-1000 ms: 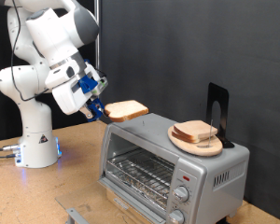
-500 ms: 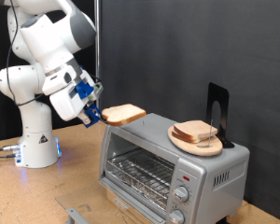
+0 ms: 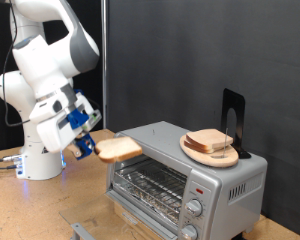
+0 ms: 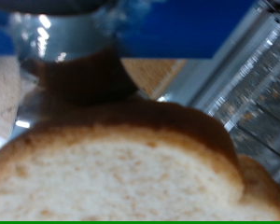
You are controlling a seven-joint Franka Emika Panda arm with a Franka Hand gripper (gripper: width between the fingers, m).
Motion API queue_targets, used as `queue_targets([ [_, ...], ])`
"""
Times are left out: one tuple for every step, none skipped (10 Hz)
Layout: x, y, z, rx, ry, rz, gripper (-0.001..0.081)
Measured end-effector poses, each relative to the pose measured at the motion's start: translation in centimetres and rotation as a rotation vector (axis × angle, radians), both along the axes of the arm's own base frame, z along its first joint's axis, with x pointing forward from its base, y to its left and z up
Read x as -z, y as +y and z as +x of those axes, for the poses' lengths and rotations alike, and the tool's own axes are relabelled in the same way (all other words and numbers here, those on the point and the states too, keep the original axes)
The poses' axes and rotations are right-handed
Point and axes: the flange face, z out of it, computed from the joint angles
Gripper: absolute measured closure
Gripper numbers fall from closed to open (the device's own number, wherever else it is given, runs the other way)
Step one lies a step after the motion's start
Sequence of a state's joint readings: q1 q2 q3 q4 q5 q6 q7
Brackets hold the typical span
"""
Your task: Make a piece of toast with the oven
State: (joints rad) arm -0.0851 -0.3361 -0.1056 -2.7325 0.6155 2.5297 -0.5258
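Gripping piece of toast (image 3: 118, 149) by near edge, gripper (image 3: 87, 146) clamped on slice, held in air at 9 o'clock of oven (image 3: 185, 175) in exterior view, level with its upper front corner. Slice lies nearly flat, long axis pointing toward 3 o'clock, free end toward oven. Pale tan face, brown crust rim. Wrist view: bread (image 4: 121, 173) fills lower half of frame, blurred. Wooden plate (image 3: 210, 149) with more bread sits on oven top.

A glossy white arm (image 3: 45, 60) of rounded, bulbous segments with grey joint seams is being shown on a white base (image 3: 38, 160), where a small triangular sticker and a blue glow are being displayed. Blue parts are being carried at the gripper (image 3: 88, 146).
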Motion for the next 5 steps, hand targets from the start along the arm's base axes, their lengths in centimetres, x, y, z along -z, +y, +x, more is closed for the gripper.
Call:
queue_targets([
  [1.3,-0.3,0.1,0.003,0.011,-0.014,0.0405],
  [2.3,-0.6,0.2,0.004,0.016,-0.025,0.0405],
  [3.2,-0.8,0.3,0.004,0.019,-0.028,0.0405],
  [3.9,-0.9,0.3,0.005,0.02,-0.022,0.0405],
  [4.5,-0.9,0.3,0.01,0.024,-0.013,0.0405],
])
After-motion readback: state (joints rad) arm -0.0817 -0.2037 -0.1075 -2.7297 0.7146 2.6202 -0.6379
